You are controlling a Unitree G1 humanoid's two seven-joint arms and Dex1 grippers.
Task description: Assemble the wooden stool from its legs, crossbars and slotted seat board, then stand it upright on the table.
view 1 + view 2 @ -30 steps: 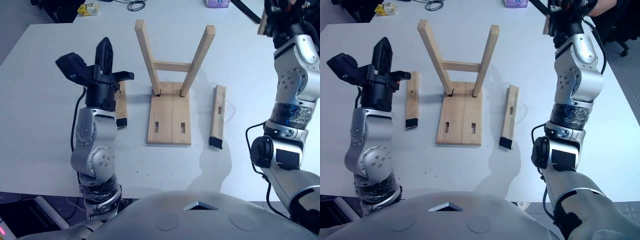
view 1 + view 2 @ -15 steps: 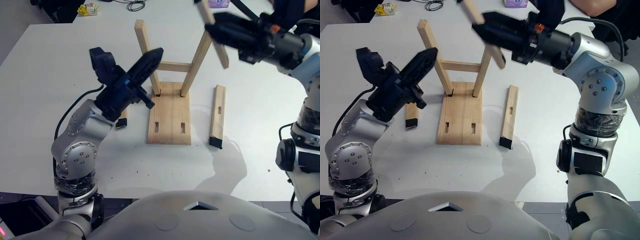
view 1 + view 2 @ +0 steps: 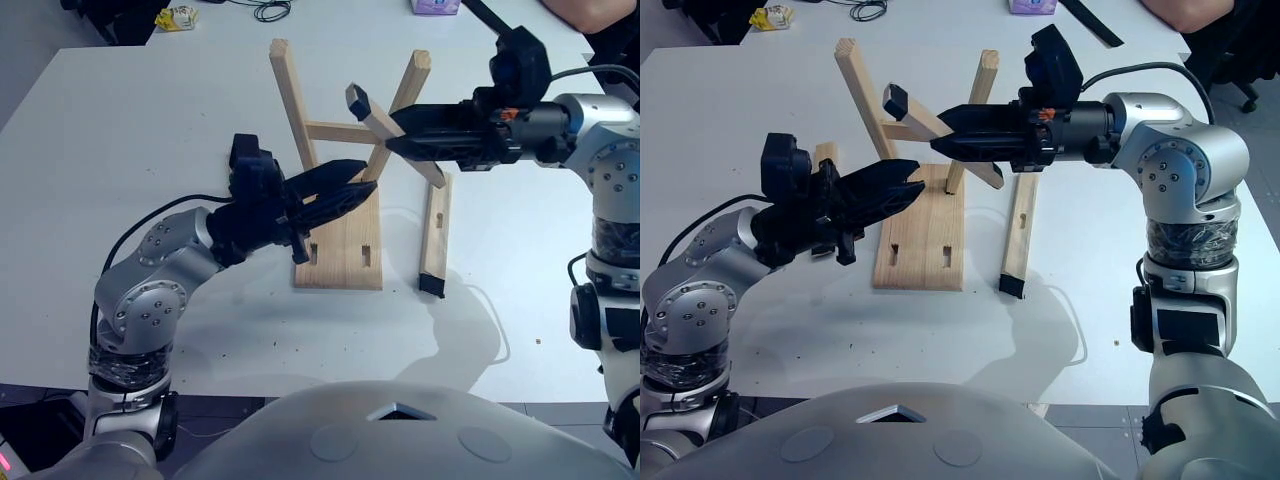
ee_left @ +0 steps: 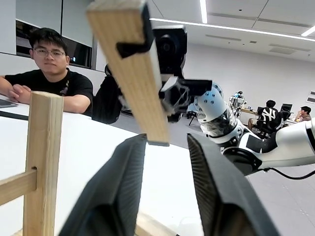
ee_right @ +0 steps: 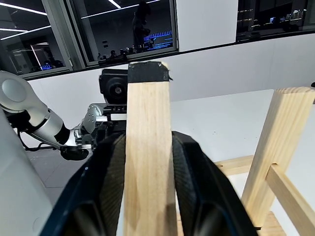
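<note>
The right claw [image 3: 398,141] pinches a black-capped pale wooden leg [image 3: 373,116] above the slotted wooden seat board [image 3: 345,256]; the left claw [image 3: 357,194] hovers spread over the board's left edge.

Seat board [image 3: 338,245] flat on table [image 3: 120,150], centre. Left upright leg [image 3: 293,100] and right upright leg [image 3: 400,110] stand on board's far end, crossbar [image 3: 345,131] between them. Right loose leg [image 3: 434,235] flat on table just right of board. Left loose leg [image 3: 825,152] flat on table left of board, partly behind left arm. Left gripper [image 3: 368,180] over board's far part, before the uprights, fingers apart. Right gripper [image 3: 395,143] to its right, clamped on held leg [image 3: 370,112]. Held leg tilted in air, crossing before right upright leg, upper end between the uprights, lower end over right loose leg's far end. Grippers near, apart.
</note>
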